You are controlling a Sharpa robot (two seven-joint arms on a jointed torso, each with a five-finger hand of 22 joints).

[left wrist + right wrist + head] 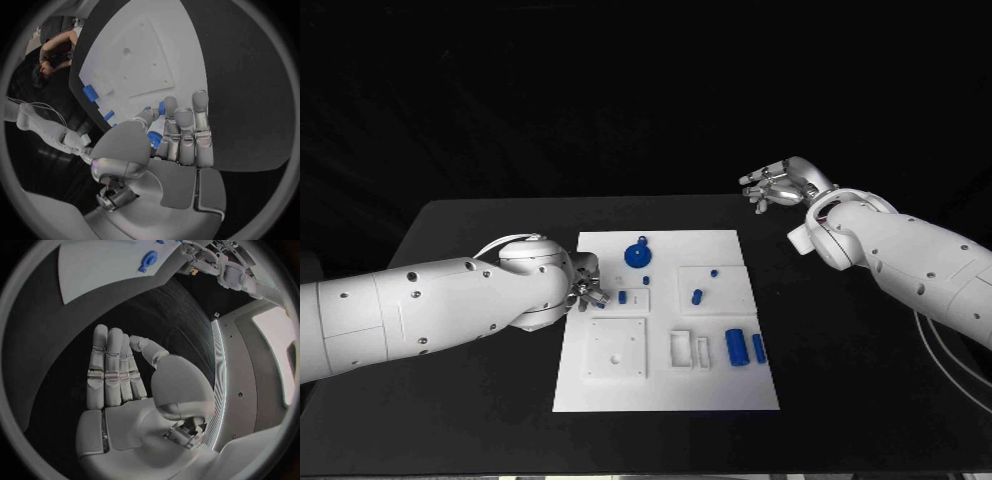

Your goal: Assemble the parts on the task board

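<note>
We judge a pickup underway: our left robot hand pinches a small blue part at the task board's left edge; placing follows. Right robot hand hovers released, far right.

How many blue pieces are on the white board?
7 that I can see: a round one at the far end, four small ones mid-board, two bigger ones at the near right. The left hand may hide more.
</note>
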